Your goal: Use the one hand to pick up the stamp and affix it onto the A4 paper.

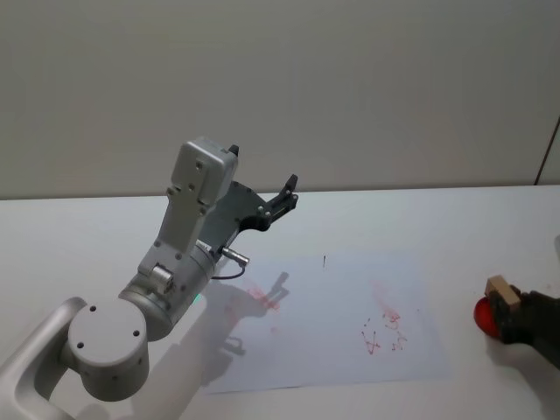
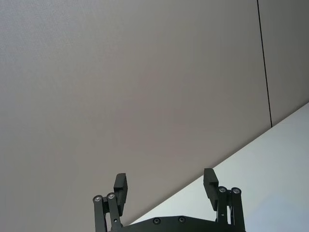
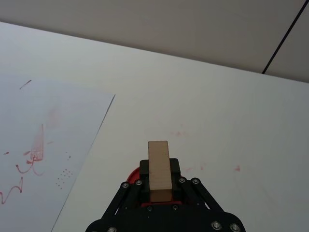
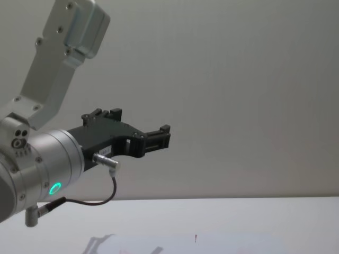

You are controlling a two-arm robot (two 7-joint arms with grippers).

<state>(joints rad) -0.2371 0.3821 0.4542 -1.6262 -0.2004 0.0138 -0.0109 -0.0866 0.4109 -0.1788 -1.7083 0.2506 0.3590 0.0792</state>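
First, in the head view, the left arm (image 1: pixel 188 236) takes the left half of the frame. The left gripper (image 1: pixel 287 194) stands high above the table (image 1: pixel 455 219), a little left of centre, and points toward the wall (image 1: pixel 350 87). The A4 paper (image 1: pixel 332 324) lies flat in the lower centre, with red marks (image 1: pixel 382 331) on its right part and fainter ones more to the left. Low at the right edge, the right gripper (image 1: pixel 512 308) is clamped on the stamp (image 1: pixel 500 289). The wooden block of the stamp shows on top, and a red round part (image 1: pixel 483 315) sits below it. The stamp is to the right of the paper, apart from its edge, over the bare table.

Next, in the left wrist view, the left gripper (image 2: pixel 165 183) comes in from the bottom edge with its two fingers (image 2: pixel 120 186) well apart and nothing between them. The grey wall is behind, and a corner of the table shows at the lower right.

Then, in the right wrist view, the right gripper (image 3: pixel 159 176) at the bottom centre is closed on the stamp (image 3: pixel 159 164), with a black finger on each side of the tan block. The A4 paper (image 3: pixel 53 121) fills the left of the frame, with red scribbles on it. Small red spots (image 3: pixel 237 168) lie on the table right of centre.

Finally, in the chest view, the left arm (image 4: pixel 47 153) is at the left and the left gripper (image 4: pixel 161 136) is left of centre, before the wall. A strip of the A4 paper (image 4: pixel 233 246) lies along the bottom edge.
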